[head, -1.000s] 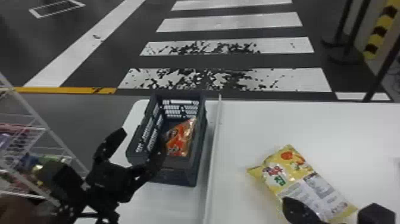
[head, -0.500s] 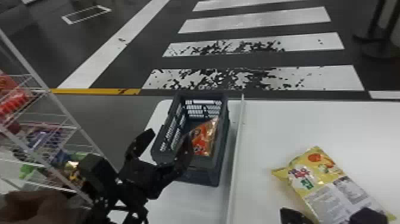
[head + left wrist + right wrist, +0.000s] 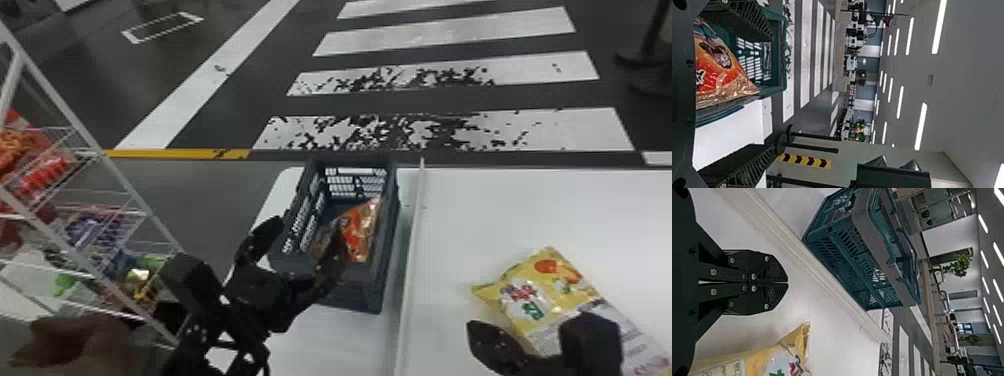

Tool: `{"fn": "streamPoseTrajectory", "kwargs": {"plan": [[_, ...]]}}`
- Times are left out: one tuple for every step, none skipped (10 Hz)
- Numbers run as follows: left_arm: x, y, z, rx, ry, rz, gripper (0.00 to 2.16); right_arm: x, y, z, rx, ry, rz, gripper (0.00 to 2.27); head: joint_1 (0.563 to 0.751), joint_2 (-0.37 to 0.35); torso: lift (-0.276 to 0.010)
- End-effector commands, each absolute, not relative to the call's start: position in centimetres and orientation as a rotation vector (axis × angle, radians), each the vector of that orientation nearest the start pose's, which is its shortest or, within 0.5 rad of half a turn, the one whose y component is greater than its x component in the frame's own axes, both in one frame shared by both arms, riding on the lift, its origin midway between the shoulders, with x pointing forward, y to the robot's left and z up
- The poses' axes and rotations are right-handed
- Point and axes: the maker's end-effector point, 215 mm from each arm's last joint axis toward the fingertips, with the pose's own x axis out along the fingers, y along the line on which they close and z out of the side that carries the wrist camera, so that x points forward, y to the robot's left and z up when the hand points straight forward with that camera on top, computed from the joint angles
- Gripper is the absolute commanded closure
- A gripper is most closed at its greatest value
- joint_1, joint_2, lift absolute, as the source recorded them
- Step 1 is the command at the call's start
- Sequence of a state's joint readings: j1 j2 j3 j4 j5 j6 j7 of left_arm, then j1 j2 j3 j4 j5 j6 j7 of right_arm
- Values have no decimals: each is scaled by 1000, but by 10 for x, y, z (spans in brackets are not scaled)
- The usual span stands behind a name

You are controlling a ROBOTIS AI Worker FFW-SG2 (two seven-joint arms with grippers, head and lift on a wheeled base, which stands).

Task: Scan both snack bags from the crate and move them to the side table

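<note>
Left gripper [image 3: 310, 229] slants toward the crate [image 3: 350, 292], fingers spread; right gripper [image 3: 490, 345] has fingers pressed together.

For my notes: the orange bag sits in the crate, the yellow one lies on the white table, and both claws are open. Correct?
Not both: the right wrist view shows the right claw shut. The left claw is open, the orange bag sits in the crate, and the yellow one lies on the white table.

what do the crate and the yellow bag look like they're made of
The crate looks like rigid, matt plastic, judging by its moulded lattice walls with even rows of openings. The yellow bag is probably thin plastic film, slightly glossy, going by its crinkled, pinched end.
</note>
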State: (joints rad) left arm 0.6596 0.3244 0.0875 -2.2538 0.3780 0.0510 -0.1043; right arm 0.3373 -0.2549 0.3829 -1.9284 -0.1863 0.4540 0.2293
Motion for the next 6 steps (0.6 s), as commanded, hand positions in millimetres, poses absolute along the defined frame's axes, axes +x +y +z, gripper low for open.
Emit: {"fn": "streamPoseTrajectory", "kwargs": {"plan": [[408,239,-292,-71,36,-247,29,398,-23,-491,20,539,655,2013,695,313,-95],[408,240,-294,-73,39,-250,29,406,-23,-500,17,553,643,2013,695,304,-95],[410,239,-293,-76,38,-256,29,413,-26,-506,6,561,629,2013,695,299,-95],[410,240,-295,-78,40,-255,29,420,-26,-511,-5,568,621,2013,695,292,-95],[409,240,-295,-77,41,-257,29,427,-29,-512,-12,566,611,2013,695,286,-95],[409,240,-295,-78,41,-256,29,435,-34,-512,-19,564,590,2013,695,282,-95]]}}
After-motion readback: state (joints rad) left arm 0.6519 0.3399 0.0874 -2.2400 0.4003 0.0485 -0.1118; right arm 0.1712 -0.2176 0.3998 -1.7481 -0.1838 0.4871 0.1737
